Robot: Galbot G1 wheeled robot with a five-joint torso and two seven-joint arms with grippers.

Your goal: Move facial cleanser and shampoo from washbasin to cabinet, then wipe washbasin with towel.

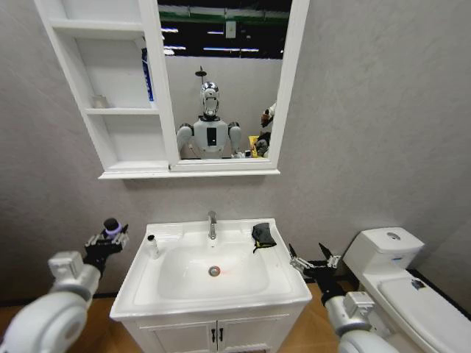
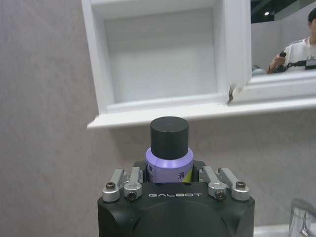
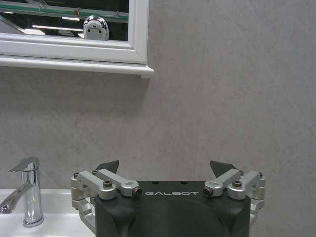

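My left gripper (image 1: 109,237) is shut on a purple bottle (image 1: 112,227) with a black cap, held upright in the air left of the washbasin (image 1: 288,284). I cannot tell whether it is the shampoo or the facial cleanser. In the left wrist view the bottle (image 2: 169,159) stands between the fingers of the left gripper (image 2: 169,174), below the cabinet (image 2: 163,64). The black towel (image 1: 263,234) lies crumpled on the basin's rear right corner. My right gripper (image 1: 309,256) hangs open and empty to the right of the basin, facing the wall (image 3: 164,168).
The cabinet (image 1: 118,132) with its mirror hangs above the basin; a blue item (image 1: 147,75) and a small clear object (image 1: 99,101) sit on its shelves. A small white bottle (image 1: 151,245) stands on the basin's left rim by the tap (image 1: 212,224). A toilet (image 1: 397,283) is at the right.
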